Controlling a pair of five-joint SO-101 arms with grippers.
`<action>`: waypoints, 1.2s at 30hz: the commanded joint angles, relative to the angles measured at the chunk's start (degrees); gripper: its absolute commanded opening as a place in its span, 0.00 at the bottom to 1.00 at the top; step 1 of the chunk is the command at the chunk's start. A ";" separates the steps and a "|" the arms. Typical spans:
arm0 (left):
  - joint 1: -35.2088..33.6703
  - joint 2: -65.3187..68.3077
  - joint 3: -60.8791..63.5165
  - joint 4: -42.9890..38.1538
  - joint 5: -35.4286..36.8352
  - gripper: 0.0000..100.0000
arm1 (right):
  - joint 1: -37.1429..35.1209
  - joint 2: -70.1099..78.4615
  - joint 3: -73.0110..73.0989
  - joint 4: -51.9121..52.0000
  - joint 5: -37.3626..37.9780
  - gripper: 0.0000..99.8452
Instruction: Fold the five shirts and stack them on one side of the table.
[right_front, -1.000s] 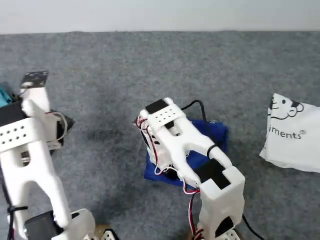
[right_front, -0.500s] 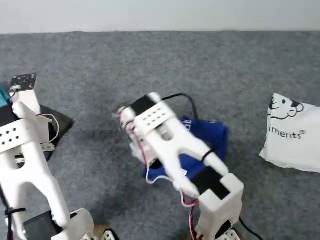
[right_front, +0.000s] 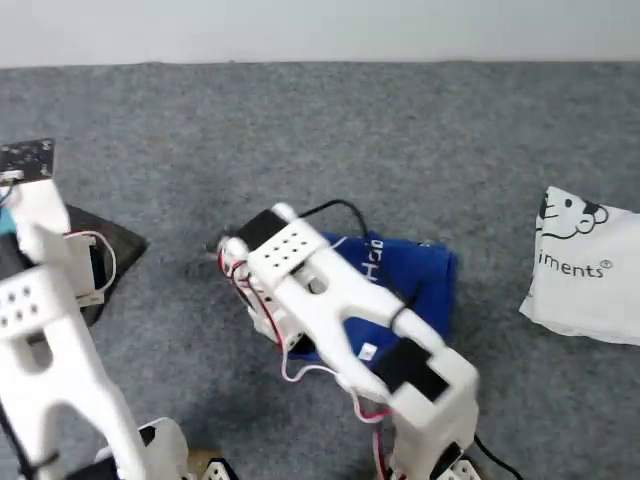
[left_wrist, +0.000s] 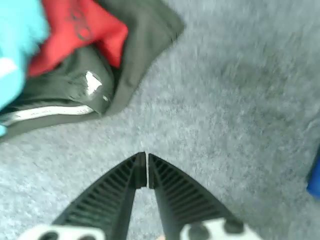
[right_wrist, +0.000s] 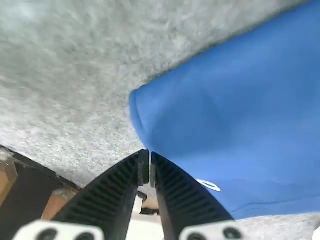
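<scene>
Blue shirt (right_front: 415, 275) folded mid-desk, probably next for pile (left_wrist: 75, 60) at left edge. White shirt (right_front: 585, 270) waits right. Right fingers (right_wrist: 122, 185) pressed together, empty, beside blue corner; left fingers (left_wrist: 117, 190) likewise, near pile.

White right arm (right_front: 300, 280) has swung left, baring more of the folded blue cloth shirt (right_front: 415, 285); white left arm (right_front: 40, 310) edged toward the grey table's (right_front: 400, 130) left edge.

Table (right_front: 300, 130): grey felt-like cover, pale wall along far edge. Folded blue shirt (right_front: 428, 285) flat near middle, toward near side. White shirt (right_front: 590, 270) with black print at right edge, well apart from blue. Black shirt (right_front: 118, 245) at left edge, red shirt (left_wrist: 95, 30) and cyan shirt (left_wrist: 15, 45) piled on it.
</scene>
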 joint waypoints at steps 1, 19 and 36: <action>0.00 -9.05 0.66 -3.08 0.79 0.01 | 5.49 -11.56 -1.41 2.33 0.09 0.01; -0.09 -13.45 12.44 -12.22 -3.16 0.02 | 40.48 -20.79 8.79 -5.32 -0.09 0.19; -0.09 -13.89 18.86 -15.56 -3.25 0.02 | 46.46 -14.29 19.78 -29.93 0.09 0.19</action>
